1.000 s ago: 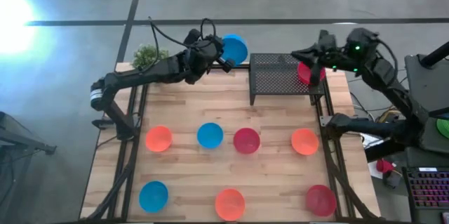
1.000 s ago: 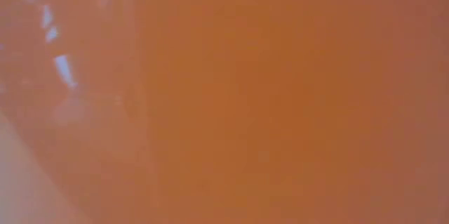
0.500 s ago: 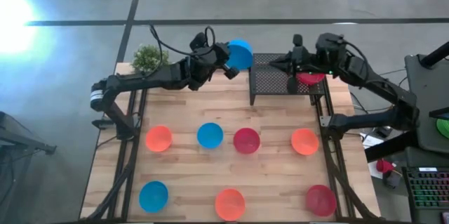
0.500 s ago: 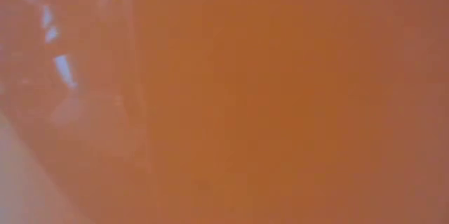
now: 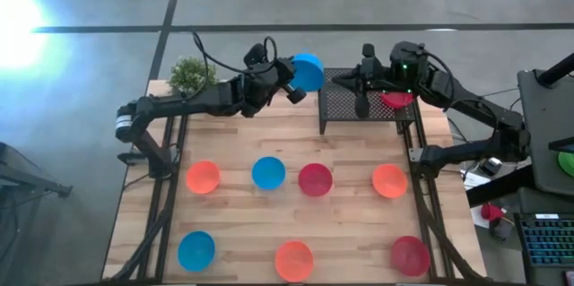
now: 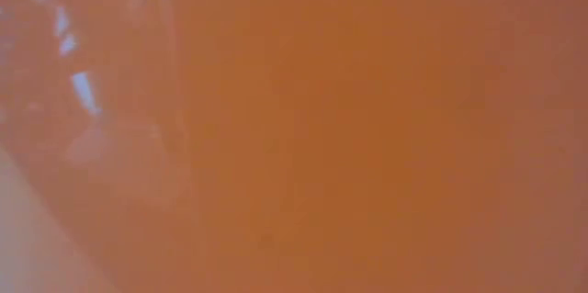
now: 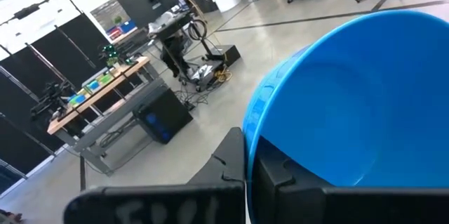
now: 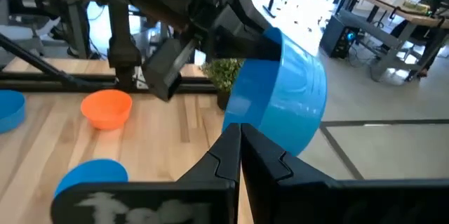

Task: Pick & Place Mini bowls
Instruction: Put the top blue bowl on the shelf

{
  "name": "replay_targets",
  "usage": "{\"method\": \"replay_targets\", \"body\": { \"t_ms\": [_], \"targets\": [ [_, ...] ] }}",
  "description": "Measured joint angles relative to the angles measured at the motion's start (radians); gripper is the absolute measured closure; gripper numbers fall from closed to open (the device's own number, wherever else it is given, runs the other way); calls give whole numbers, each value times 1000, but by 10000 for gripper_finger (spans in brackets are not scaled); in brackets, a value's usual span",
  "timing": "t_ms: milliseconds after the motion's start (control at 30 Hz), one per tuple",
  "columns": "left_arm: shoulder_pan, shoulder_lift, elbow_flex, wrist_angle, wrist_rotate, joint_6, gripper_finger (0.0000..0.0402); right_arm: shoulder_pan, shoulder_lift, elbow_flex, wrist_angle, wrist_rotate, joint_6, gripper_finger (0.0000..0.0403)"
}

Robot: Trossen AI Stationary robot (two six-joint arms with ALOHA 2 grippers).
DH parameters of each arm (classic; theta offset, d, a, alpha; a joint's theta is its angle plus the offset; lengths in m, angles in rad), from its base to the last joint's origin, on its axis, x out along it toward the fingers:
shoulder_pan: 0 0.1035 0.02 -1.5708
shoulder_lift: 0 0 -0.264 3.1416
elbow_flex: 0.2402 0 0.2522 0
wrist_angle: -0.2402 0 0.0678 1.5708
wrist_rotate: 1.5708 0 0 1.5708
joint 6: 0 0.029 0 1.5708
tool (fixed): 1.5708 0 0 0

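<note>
Item one, my left gripper [image 5: 294, 82]: closed on the rim of a smooth, round blue bowl [image 5: 308, 71], held tilted in the air just beside the black wire-mesh rack [image 5: 345, 107]. Item two, my right gripper [image 5: 362, 89]: closed with nothing visible between its fingers, above the rack with a glossy red bowl [image 5: 395, 100] just behind it. Seven shallow plastic bowls lie well apart from both on the plank table [image 5: 233, 205]; I judge this the carry step, next needing my right gripper to open and take the blue bowl from my left in the air.
</note>
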Motion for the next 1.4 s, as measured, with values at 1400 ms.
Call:
{"method": "replay_targets", "body": {
  "t_ms": [1400],
  "targets": [
    [-14,-1,-1,-21,15,-2,401,11,127,40,94,164,60,292]
  ]
}}
